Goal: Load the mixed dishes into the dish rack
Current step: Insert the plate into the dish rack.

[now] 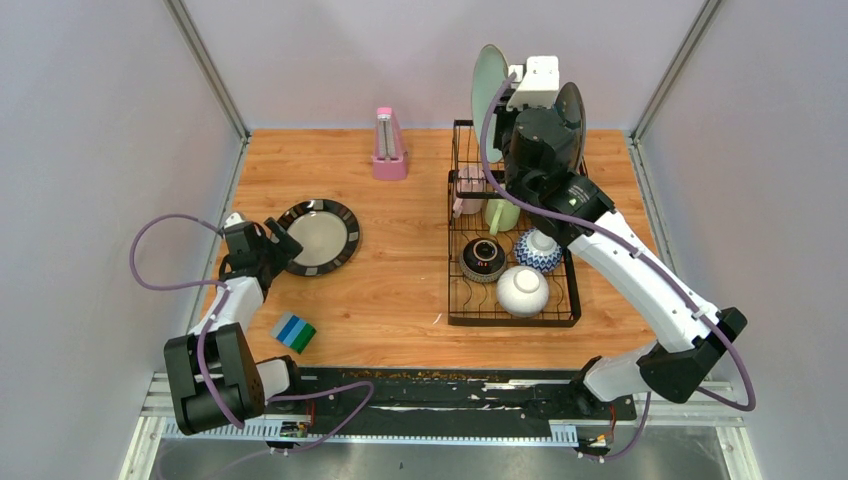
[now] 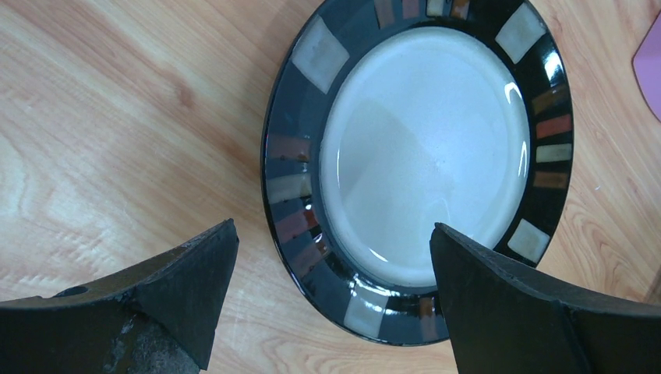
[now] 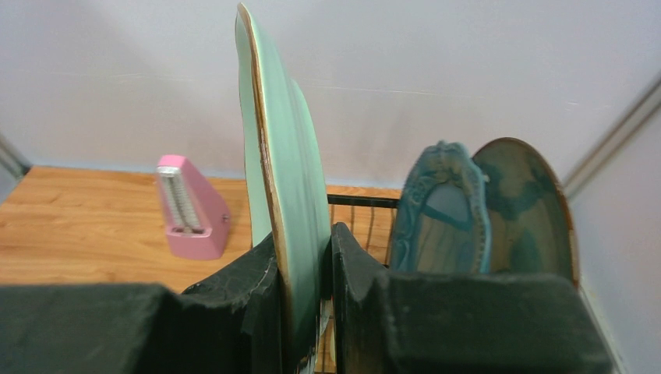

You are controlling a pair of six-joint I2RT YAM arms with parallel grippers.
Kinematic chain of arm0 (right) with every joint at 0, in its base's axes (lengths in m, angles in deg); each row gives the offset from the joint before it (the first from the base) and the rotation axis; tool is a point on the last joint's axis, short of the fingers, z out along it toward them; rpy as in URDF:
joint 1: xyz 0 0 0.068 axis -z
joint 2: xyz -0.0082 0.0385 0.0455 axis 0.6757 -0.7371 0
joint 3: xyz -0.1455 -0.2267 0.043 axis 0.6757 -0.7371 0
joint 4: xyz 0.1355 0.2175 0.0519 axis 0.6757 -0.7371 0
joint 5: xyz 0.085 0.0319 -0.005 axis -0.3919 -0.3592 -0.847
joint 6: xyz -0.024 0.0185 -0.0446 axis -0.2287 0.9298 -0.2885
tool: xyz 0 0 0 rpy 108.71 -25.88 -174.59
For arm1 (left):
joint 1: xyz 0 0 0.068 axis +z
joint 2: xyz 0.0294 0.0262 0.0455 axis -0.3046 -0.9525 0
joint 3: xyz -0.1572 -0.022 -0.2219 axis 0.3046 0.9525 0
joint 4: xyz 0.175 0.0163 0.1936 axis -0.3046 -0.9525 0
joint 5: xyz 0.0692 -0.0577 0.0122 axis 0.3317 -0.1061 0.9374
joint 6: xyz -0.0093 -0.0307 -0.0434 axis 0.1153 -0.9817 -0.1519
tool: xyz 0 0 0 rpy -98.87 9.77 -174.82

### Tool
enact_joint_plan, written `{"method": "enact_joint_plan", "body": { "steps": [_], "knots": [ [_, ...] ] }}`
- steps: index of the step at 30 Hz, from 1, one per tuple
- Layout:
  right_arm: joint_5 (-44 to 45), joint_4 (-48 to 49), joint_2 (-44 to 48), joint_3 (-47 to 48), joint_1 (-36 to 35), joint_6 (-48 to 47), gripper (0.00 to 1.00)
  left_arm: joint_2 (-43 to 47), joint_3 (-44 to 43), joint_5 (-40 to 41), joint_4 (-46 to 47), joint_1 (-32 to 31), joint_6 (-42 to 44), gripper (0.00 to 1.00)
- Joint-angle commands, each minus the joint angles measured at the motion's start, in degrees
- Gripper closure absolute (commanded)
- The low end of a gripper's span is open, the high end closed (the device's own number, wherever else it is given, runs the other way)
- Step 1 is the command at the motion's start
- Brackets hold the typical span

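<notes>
My right gripper (image 3: 305, 257) is shut on the rim of a pale green plate (image 3: 284, 179) and holds it upright on edge over the far end of the black wire dish rack (image 1: 460, 300). In the top view that plate (image 1: 488, 80) rises above the rack beside the right gripper (image 1: 503, 105). A blue-rimmed plate and a brown-rimmed plate stand upright to its right. My left gripper (image 2: 331, 273) is open, with its fingers either side of the near rim of a black-rimmed plate (image 2: 425, 156) that lies flat on the table (image 1: 320, 237).
The rack holds a dark brown bowl (image 1: 483, 258), a blue-patterned bowl (image 1: 540, 250), a white bowl (image 1: 522, 290), a pink-white mug (image 1: 468, 190) and a pale green mug (image 1: 502, 213). A pink metronome (image 1: 389, 145) stands at the back. A striped block (image 1: 295, 333) lies near the left arm.
</notes>
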Motion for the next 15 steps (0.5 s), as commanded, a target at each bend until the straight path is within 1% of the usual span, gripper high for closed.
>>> {"method": "enact_joint_plan", "body": {
  "steps": [1,4,8,12,15],
  "knots": [
    [3.89,9.56,1.48,0.02,1.37,-1.28,1.00,2.76,-1.54,-1.09,-1.83,0.35,0.27,0.00],
    [3.11,9.65,1.36,-0.96,2.65,-2.85,1.00,4.33,-2.37,-1.50,-3.00,0.35,0.51,0.00],
    [4.53,8.87,0.18,-1.29,3.65,-5.09,1.00,5.75,-2.83,-0.71,-3.55,0.35,0.78,0.00],
    [4.99,8.43,-0.15,-2.15,5.47,-4.89,1.00,4.90,-2.71,-0.88,-3.43,0.40,0.65,0.00],
    [3.29,6.35,-0.34,-2.38,7.17,-3.42,1.00,3.96,-2.67,-1.54,-3.16,0.38,0.32,0.00]
  ]
}}
